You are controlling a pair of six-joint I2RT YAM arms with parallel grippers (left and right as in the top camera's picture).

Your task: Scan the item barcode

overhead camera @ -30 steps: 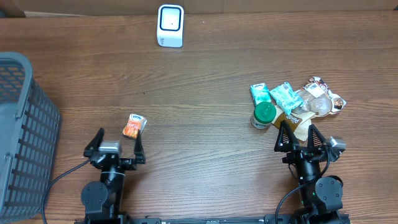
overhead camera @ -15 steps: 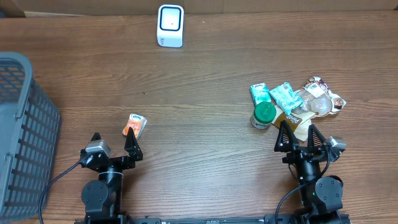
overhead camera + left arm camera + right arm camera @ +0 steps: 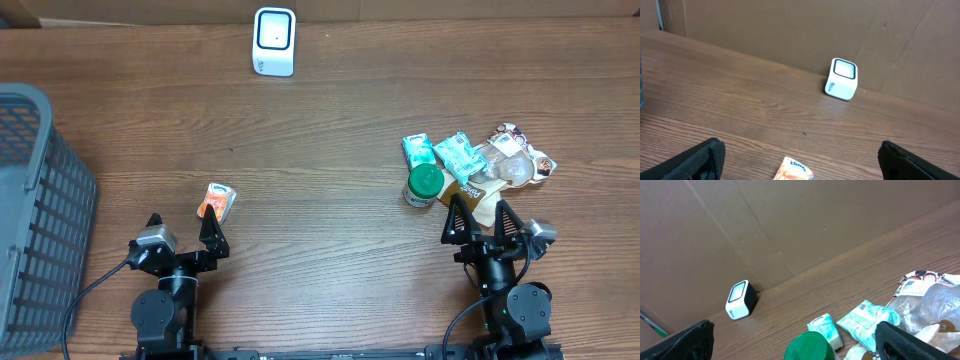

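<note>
Over the last second my left end effector (image 3: 180, 230) has turned and shifted slightly left. Its jaws are wide and hold nothing. The tissue pack (image 3: 215, 201) lies on the tabletop (image 3: 330, 260), just ahead of the nearer finger and not grasped. My right end effector (image 3: 478, 222) is wide, empty and unmoved. The scanner (image 3: 274, 41) stands well apart, at the far edge. Judgement: I am still aligning for the approach; pickup has not begun.
</note>
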